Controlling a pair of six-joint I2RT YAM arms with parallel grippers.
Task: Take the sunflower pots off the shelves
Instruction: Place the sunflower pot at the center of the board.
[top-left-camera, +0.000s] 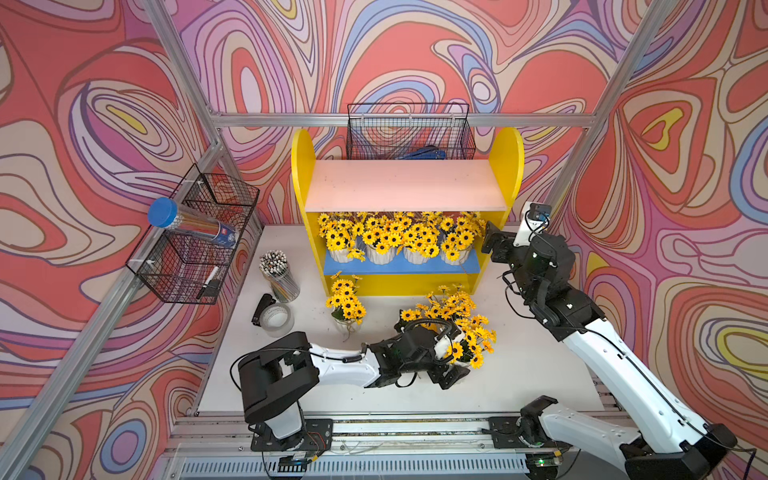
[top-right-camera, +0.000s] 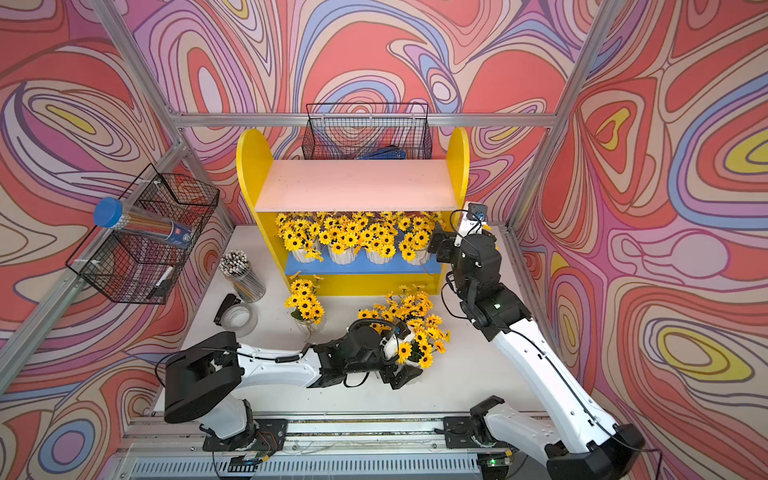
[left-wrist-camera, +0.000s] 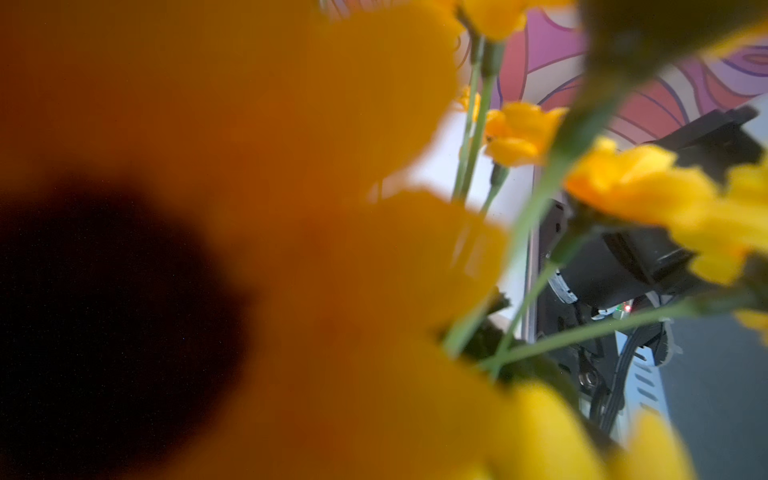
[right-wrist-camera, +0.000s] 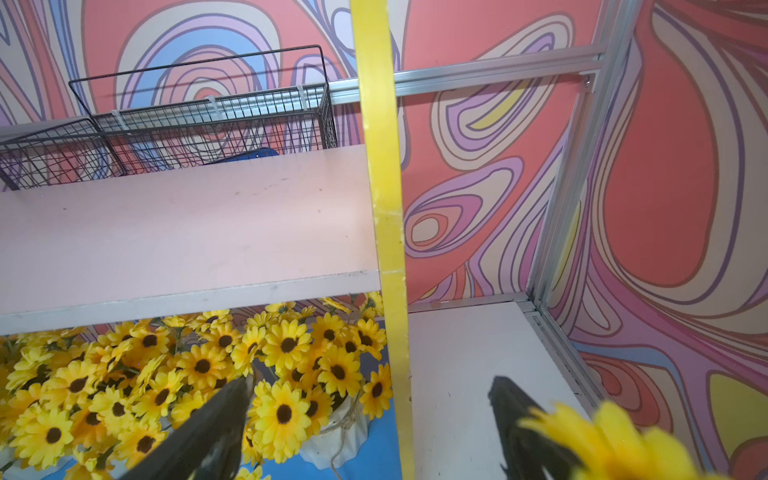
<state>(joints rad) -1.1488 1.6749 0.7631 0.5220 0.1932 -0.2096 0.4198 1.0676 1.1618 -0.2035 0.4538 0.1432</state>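
In both top views your left arm (top-left-camera: 340, 361) lies low across the table (top-left-camera: 519, 374), left gripper (top-left-camera: 449, 376) half hidden by a cluster of sunflower pots (top-left-camera: 465, 328); you can't tell how its jaws stand. One pot (top-left-camera: 347, 303) stands alone before the shelves (top-left-camera: 305, 166), four more pots (top-left-camera: 380, 255) on the blue board (top-left-camera: 399, 267). Your right arm (top-left-camera: 623, 370) reaches to the shelves' right side. Left wrist: a blurred bloom (left-wrist-camera: 291, 124) swamps it, fingers hidden. Right wrist: right gripper (right-wrist-camera: 370, 382) spread wide, yellow panel (right-wrist-camera: 384, 187) showing between its fingers.
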